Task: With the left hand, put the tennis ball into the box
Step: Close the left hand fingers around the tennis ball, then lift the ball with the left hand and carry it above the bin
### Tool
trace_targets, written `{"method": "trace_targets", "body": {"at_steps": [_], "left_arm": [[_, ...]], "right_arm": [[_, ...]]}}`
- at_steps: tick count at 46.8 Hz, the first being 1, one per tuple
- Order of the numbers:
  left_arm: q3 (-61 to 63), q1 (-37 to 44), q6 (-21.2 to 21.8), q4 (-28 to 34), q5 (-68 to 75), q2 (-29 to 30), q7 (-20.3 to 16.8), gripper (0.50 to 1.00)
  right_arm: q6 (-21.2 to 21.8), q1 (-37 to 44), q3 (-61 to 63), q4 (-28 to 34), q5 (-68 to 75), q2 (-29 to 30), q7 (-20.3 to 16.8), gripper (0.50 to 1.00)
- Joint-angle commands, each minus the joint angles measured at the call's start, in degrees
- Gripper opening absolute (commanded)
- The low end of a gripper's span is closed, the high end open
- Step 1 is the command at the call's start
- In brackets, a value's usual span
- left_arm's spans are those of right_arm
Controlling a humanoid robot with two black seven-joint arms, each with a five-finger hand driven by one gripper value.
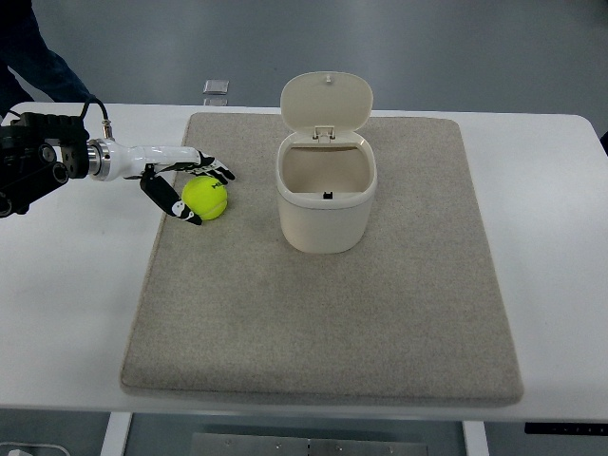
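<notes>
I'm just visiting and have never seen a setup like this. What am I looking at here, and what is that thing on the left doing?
One camera looks down from the robot's own side. The arm coming in from the left ends in a left hand whose fingers curl around a yellow tennis ball, which sits on a beige mat covering a white table. Beside the ball stands a cream box, its hinged lid flipped open. A small clear object lies behind the mat. The right arm is out of sight.

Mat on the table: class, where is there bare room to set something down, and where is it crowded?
The mat is bare across its whole near half, below the bin, and along its right side. White table lies free left and right of the mat. It is crowded at the mat's far left, where the left robot hand surrounds the tennis ball.
</notes>
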Motion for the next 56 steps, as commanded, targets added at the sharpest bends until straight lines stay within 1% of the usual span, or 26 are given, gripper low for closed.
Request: {"method": "trace_targets", "body": {"at_steps": [1, 13, 19, 20, 21, 22, 24, 26, 27, 29, 31, 32, 36, 39, 46, 54, 56], "left_arm": [[0.09, -0.24, 0.06, 0.04, 0.14, 0.06, 0.00, 0.879], [0.09, -0.24, 0.06, -0.05, 0.32, -0.02, 0.00, 0.885], [0.18, -0.07, 0.76, -0.31, 0.49, -0.02, 0.00, 0.864], [0.18, -0.07, 1.02, -0.40, 0.58, -0.02, 0.00, 0.844], [0.18, -0.07, 1.28, -0.40, 0.67, -0.02, 0.00, 0.810], [0.18, -0.07, 1.55, -0.40, 0.84, -0.02, 0.00, 0.791], [0.18, -0.07, 1.81, -0.40, 1.11, -0.02, 0.00, 0.769], [0.35, -0.16, 1.99, -0.40, 1.11, -0.02, 0.00, 0.724], [0.35, -0.16, 1.99, -0.49, 1.11, -0.02, 0.00, 0.714], [0.35, -0.16, 1.99, -0.49, 1.11, -0.02, 0.00, 0.707], [0.35, -0.24, 1.99, -0.40, 1.11, -0.02, 0.00, 0.673], [0.35, -0.33, 1.99, -0.40, 1.02, 0.06, 0.00, 0.664], [0.35, -0.77, 2.08, -0.40, 1.02, 0.06, 0.00, 0.638], [0.26, -1.12, 2.17, -0.14, 0.93, 0.06, 0.17, 0.636], [-0.18, -1.65, 2.34, 0.04, 0.32, -0.02, 0.44, 0.656], [-0.70, -2.27, 2.60, 0.12, -0.47, -0.02, 0.61, 0.647], [-0.96, -2.44, 3.39, 0.04, -0.74, -0.02, 0.61, 0.645]], "right_arm": [[0.00, 0.01, 0.00, 0.00, 0.07, 0.00, -0.05, 0.938], [0.00, 0.01, 0.00, 0.09, -0.01, 0.00, -0.05, 0.938], [0.00, -0.08, 0.00, 0.00, -0.01, 0.00, -0.05, 0.938], [0.00, 0.01, 0.00, 0.00, -0.01, 0.00, -0.05, 0.938], [0.00, 0.01, 0.00, 0.00, -0.01, 0.00, -0.05, 0.938], [0.00, 0.01, 0.00, 0.00, 0.07, 0.00, 0.04, 0.938], [0.00, 0.01, 0.00, 0.00, -0.01, 0.00, 0.04, 0.938], [0.00, -0.08, 0.00, 0.00, -0.01, 0.00, 0.04, 0.938], [0.00, 0.01, 0.00, 0.00, 0.07, 0.00, -0.05, 0.938], [0.00, 0.01, 0.00, 0.09, -0.01, 0.00, -0.05, 0.938], [0.00, -0.08, 0.00, 0.00, -0.01, 0.00, -0.05, 0.938], [0.00, -0.08, 0.00, 0.00, 0.07, 0.00, 0.04, 0.938], [0.00, 0.01, 0.00, 0.00, -0.01, 0.00, 0.04, 0.938], [0.00, 0.01, 0.00, 0.00, -0.01, 0.00, 0.04, 0.938], [0.00, 0.01, 0.00, 0.09, -0.01, 0.00, 0.04, 0.938], [0.00, 0.01, 0.00, 0.00, 0.07, 0.00, -0.05, 0.938], [0.00, -0.08, 0.00, 0.00, -0.01, 0.00, -0.05, 0.938]]}}
